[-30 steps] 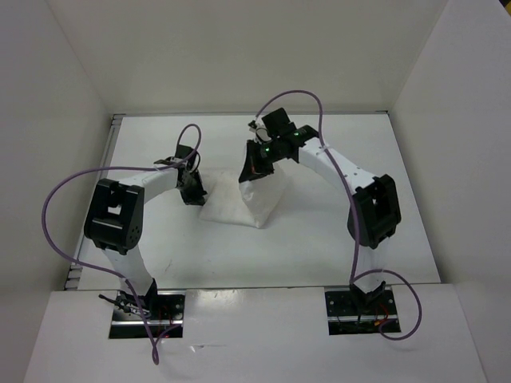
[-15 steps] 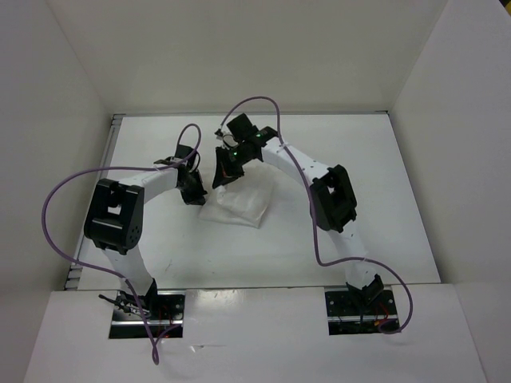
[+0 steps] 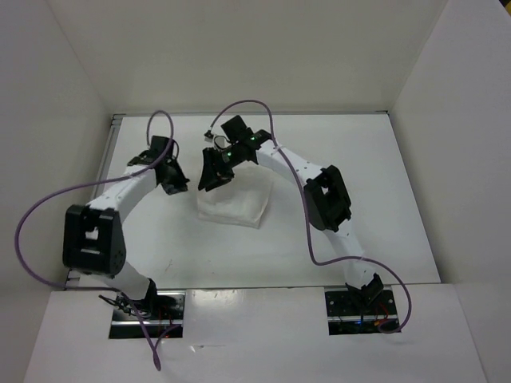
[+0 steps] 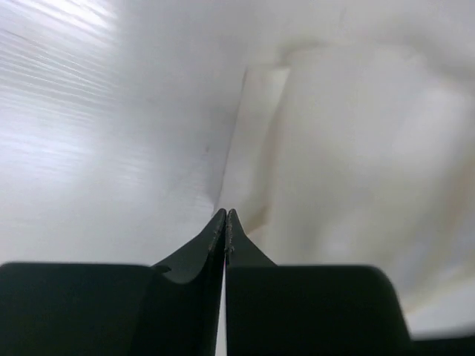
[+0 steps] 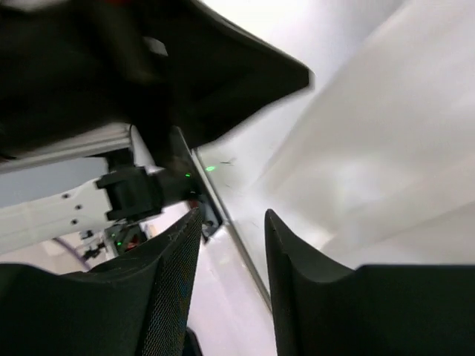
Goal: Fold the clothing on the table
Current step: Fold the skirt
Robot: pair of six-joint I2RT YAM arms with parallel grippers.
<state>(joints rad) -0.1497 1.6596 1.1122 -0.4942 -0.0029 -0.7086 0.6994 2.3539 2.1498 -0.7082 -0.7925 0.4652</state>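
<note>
Fingertips pressed together, nothing held, on left gripper (image 4: 225, 216); half spread, empty, on right gripper (image 5: 231, 222). Folded clothing (image 3: 234, 204) flat on table (image 3: 359, 175), frame centre, right gripper over its upper-left edge.

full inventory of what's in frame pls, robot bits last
clothing: 1, white, lying in a compact fold mid-table, just near of both tools
table: 1, glossy white, under everything
walls: white, around the table on the left, far and right sides
cables: 2, purple, one looping along each arm
base plates: 2, dark, at the near edge
arms: 2, white with black joints, both reaching toward the middle
left tool: 1, black, shut with nothing in it, at the garment's left edge
right tool: 1, black, open with nothing between the fingers, over the garment's far-left part
</note>
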